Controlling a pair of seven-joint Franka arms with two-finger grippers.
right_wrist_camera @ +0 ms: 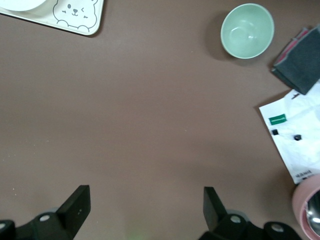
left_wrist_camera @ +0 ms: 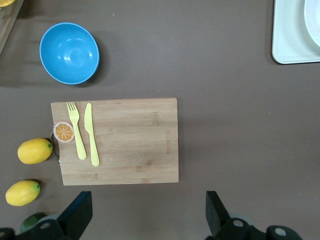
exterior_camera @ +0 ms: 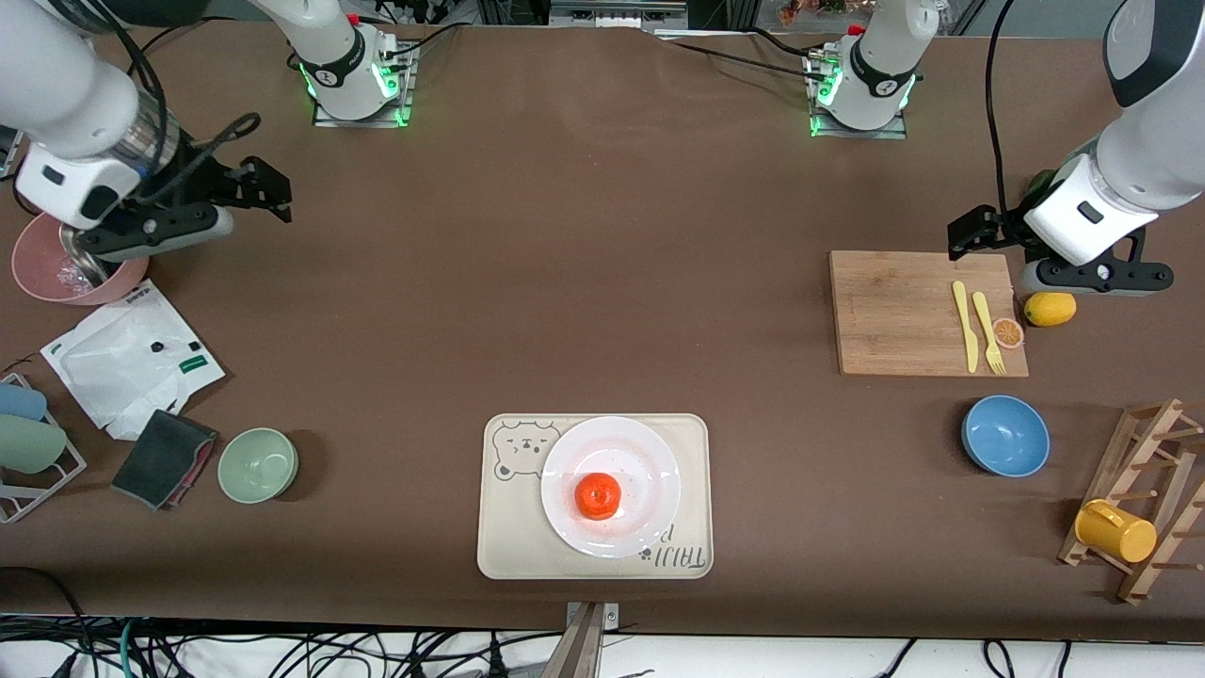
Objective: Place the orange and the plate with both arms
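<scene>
On a brown desk (exterior_camera: 602, 282), two robot arms are moving empty-handed at either end.

Toward the right arm's end, the right gripper (exterior_camera: 268, 193) is hovering above bare desk just beside a pink bowl (exterior_camera: 38, 273), its jaws spread wide apart and gripping nothing. Well away from those jaws, a white paper packet (exterior_camera: 132, 363), a dark cloth (exterior_camera: 165, 459) and a pale green bowl (exterior_camera: 258, 464) are lying on the desk.

In the middle, well apart from both sets of jaws, a beige bear-print tray (exterior_camera: 504, 527) is sitting at the desk edge nearest the front camera. The plate (exterior_camera: 640, 452) is resting on it, and the orange (exterior_camera: 598, 496) is sitting on the plate.

Toward the left arm's end, the left gripper (exterior_camera: 974, 235) is hovering over the edge of a wooden cutting board (exterior_camera: 894, 311), jaws likewise wide apart and empty. On the board are lying a yellow knife (exterior_camera: 964, 325), a yellow fork (exterior_camera: 988, 331) and a small orange slice (exterior_camera: 1008, 331); a lemon (exterior_camera: 1050, 308) is lying just beside it. A blue bowl (exterior_camera: 1005, 435) is sitting nearer the front camera.

Judging by this layout, the placing appears finished, with nothing visibly left to do.
</scene>
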